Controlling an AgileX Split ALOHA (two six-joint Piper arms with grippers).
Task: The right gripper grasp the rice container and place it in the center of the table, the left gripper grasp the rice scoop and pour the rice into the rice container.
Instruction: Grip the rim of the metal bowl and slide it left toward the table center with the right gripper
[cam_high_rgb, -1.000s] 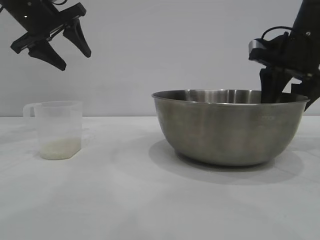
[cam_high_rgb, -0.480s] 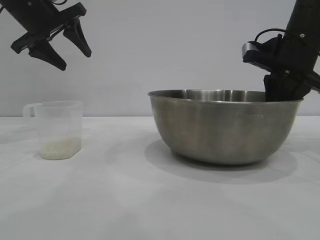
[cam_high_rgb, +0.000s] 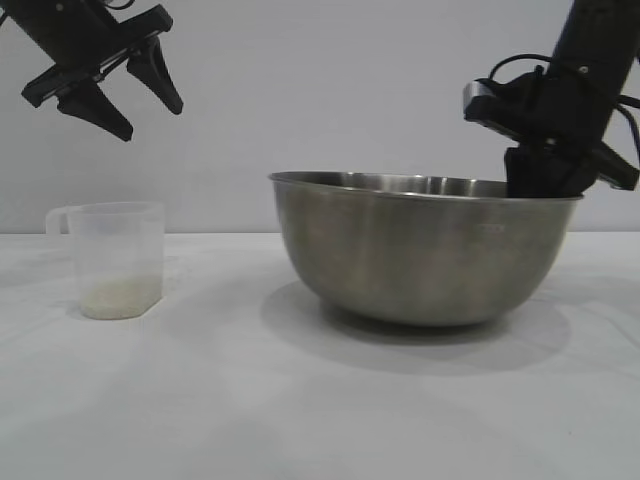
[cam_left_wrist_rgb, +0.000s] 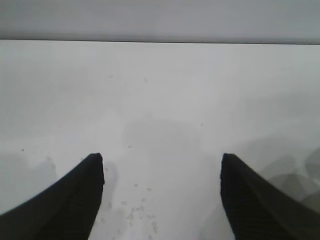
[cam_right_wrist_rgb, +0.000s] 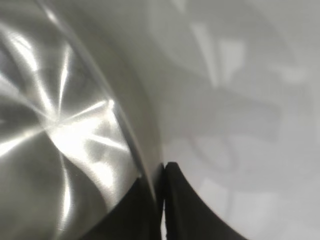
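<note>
Right gripper (cam_high_rgb: 545, 178) pinches the far-right rim of the bowl (cam_high_rgb: 420, 250); the right wrist view shows its two fingers (cam_right_wrist_rgb: 175, 200) pressed together on the thin steel edge, one inside, one outside. The bowl sits right of the table's middle in the exterior view, and its rim line tilts a little, the gripped side looking lower than the left side. Whether its base is fully on the table (cam_high_rgb: 250, 400) I cannot tell.

Left gripper (cam_high_rgb: 120, 85) hangs high at upper left, fingers spread, holding nothing. It is above and slightly left of the scoop (cam_high_rgb: 112, 260), well apart from it. The left wrist view shows only bare tabletop between the two finger tips (cam_left_wrist_rgb: 92, 172).

The scoop stands upright near the left edge, handle to the left, with a shallow layer of rice (cam_high_rgb: 120, 295) at its bottom. None has gone into the bowl as far as can be seen.

Step in hand, as I judge it: the first one, placing the bowl at centre. Bowl is not there yet.

Next move calls for bringing the bowl further toward the middle, setting it flat, then releasing the rim cleanly. Risk: a rim pinch on a wide bowl may let it tip or swing. After that, left arm must drop to the scoop's handle.
</note>
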